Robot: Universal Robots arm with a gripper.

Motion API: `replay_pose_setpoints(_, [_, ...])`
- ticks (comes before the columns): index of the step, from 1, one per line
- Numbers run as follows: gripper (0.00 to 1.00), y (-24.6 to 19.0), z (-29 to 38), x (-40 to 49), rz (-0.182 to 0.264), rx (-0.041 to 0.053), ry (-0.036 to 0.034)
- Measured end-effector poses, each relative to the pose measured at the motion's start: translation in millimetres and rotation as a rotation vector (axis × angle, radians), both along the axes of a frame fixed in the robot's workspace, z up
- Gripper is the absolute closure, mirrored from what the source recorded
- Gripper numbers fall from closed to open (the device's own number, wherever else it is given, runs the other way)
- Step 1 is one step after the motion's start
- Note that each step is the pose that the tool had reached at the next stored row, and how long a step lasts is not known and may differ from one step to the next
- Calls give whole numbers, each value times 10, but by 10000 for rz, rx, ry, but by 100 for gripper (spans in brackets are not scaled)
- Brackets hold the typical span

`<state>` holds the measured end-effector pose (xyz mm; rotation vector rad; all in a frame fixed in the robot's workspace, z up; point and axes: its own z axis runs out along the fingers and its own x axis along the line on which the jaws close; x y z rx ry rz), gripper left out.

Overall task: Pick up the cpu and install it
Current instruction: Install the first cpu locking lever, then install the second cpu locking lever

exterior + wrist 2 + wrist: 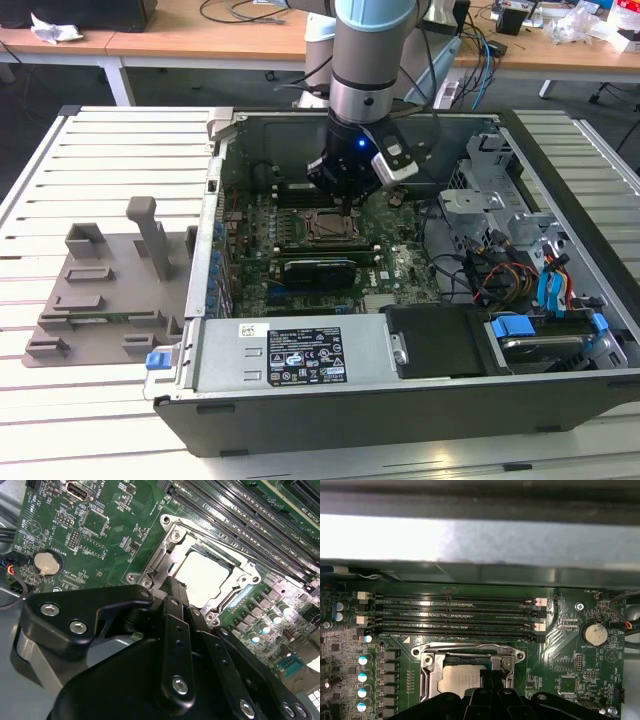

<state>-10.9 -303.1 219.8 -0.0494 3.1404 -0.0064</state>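
gripper point(345, 200) hangs low inside the open pc case point(420, 400), right over the socket area of the motherboard point(400, 265); its fingers are closed on nothing. cpu point(205, 575) sits in the socket frame point(165, 560), silver-white top up, flat, looks square to the frame; also seen in the first wrist view point(461, 679), partly behind the gripper body. key relation: cpu lies directly under and just ahead of the gripper tip, near or touching, contact not clear. chip is square so no long axis, edges run along the frame sides. ram slots point(455, 615) run just beside the socket on one side, coin battery point(45, 561) well apart on the other. my read: chip looks already placed in the socket, frame metal lying around it, not over its centre. grey fixture point(110, 290) lies outside the case at the exterior view's left, on the slatted table point(100, 140)
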Motion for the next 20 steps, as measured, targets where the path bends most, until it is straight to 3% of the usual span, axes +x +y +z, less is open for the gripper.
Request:
replay_pose_setpoints(6, [89,0,97,0,0,-1,0])
replay_pose_setpoints(12, [89,-14,102,0,3,-4,2])
replay_pose_setpoints(13, [89,-66,101,0,0,-1,0])
replay_pose_setpoints(14, [89,-159,100,0,-1,1,-1])
replay_pose_setpoints(18, [89,-348,100,0,-1,0,0])
replay_pose_setpoints(19, [89,-433,99,0,0,13,-1])
replay_pose_setpoints(20, [89,-487,99,-6,1,61,1])
